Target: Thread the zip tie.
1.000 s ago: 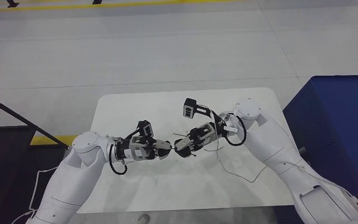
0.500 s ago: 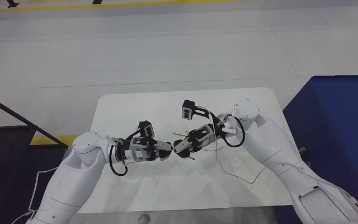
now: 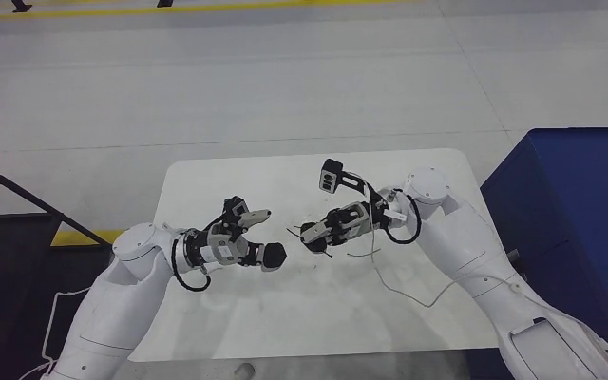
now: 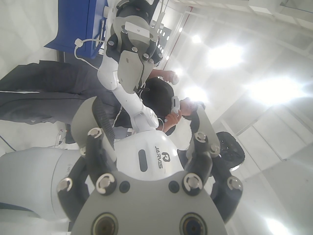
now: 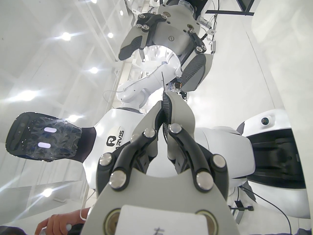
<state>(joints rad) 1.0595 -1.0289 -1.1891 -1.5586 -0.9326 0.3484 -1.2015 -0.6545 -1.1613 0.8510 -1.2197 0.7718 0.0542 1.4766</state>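
zip tie (image 5: 162,81) looks mid-thread, held one-sided
right end effector (image 5: 164,100) clamps it above the tabletop (image 3: 218,190); left end effector (image 4: 146,108) gapes wide, empty, just opposite. next, likely a careful pinch on the thin free tip.

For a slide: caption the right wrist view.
Right gripper pinches a thin black plastic zip tie, tip pointing toward the open left gripper.

Left grey metal claw (image 4: 146,106) with black ribbed pads (image 4: 102,116): fingers spread wide apart. Right grey metal claw (image 4: 137,86) noted farther off, pointing towards it, fingers pressed together at the tips. Blue box-shaped cabinet (image 4: 78,13) stands behind the right arm.
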